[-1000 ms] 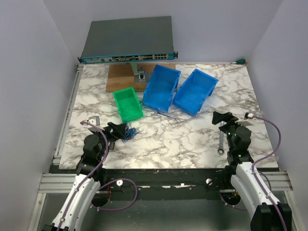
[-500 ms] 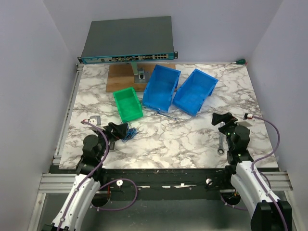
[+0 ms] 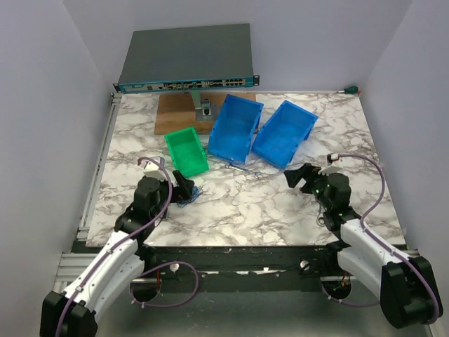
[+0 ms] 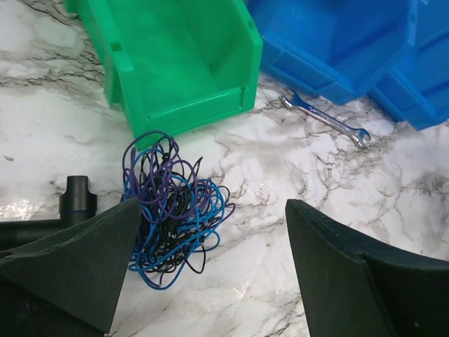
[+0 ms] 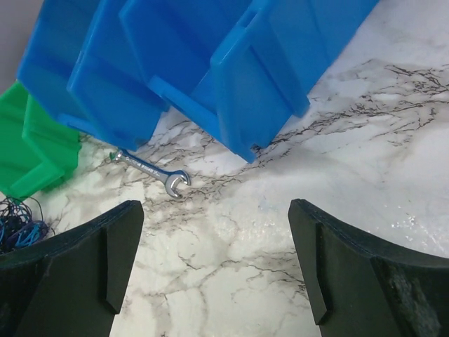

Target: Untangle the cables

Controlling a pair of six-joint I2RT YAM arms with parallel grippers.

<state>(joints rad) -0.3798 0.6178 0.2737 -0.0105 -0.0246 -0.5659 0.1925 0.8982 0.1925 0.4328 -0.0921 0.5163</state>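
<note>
Left claw (image 4: 210, 270) released, jaws wide, nothing gripped. Cables (image 4: 172, 210) are one blue, purple and black tangle on the desk (image 3: 231, 210), toward the near-left corner, just near-side of the green bin (image 4: 175, 63), right by the claw's left finger. Right claw (image 5: 214, 270) released too, empty, near the right edge. Wrench (image 4: 325, 119) lies by the blue bins (image 3: 235, 126).

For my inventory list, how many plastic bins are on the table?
3. The green bin lies left of centre; one blue bin stands to its right; the second blue bin sits right beside that one. None seems hidden.
</note>
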